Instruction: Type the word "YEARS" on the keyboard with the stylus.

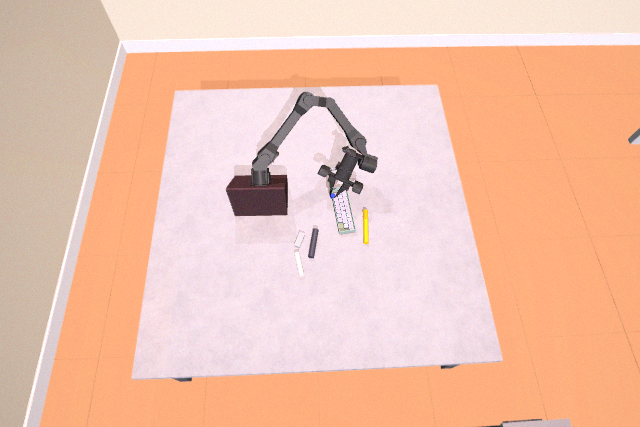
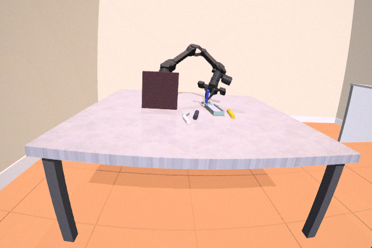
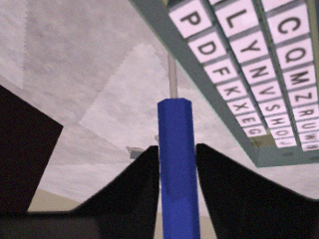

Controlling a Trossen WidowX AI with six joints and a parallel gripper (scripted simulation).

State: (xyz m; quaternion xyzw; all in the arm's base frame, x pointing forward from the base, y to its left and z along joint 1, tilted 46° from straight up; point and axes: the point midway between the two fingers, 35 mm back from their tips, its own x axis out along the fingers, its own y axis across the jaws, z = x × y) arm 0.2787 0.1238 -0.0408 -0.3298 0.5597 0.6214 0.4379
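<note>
My gripper (image 1: 333, 194) (image 2: 207, 97) (image 3: 176, 152) is shut on the blue stylus (image 1: 332, 196) (image 2: 207, 93) (image 3: 175, 124). In the wrist view the stylus points away from the fingers, and its thin grey tip overlaps the outer edge of the keyboard's long rim beside the P and D keys. Whether the tip touches anything cannot be told. The keyboard (image 1: 343, 213) (image 2: 218, 114) (image 3: 271, 158) has a teal frame and pale keys in scrambled order. The Y key (image 3: 250, 48), E key (image 3: 247, 119), R key (image 3: 309, 114) and S key (image 3: 275, 107) show; I cannot make out A.
A yellow marker (image 1: 366, 227) (image 2: 231, 113) lies beside the keyboard. A black marker (image 1: 313, 243) (image 2: 196, 114), a white marker (image 1: 298, 263) (image 2: 186, 118) and a small white block (image 1: 299, 239) lie on its other side. A dark box (image 1: 260, 202) (image 2: 160, 90) stands at the arm's base.
</note>
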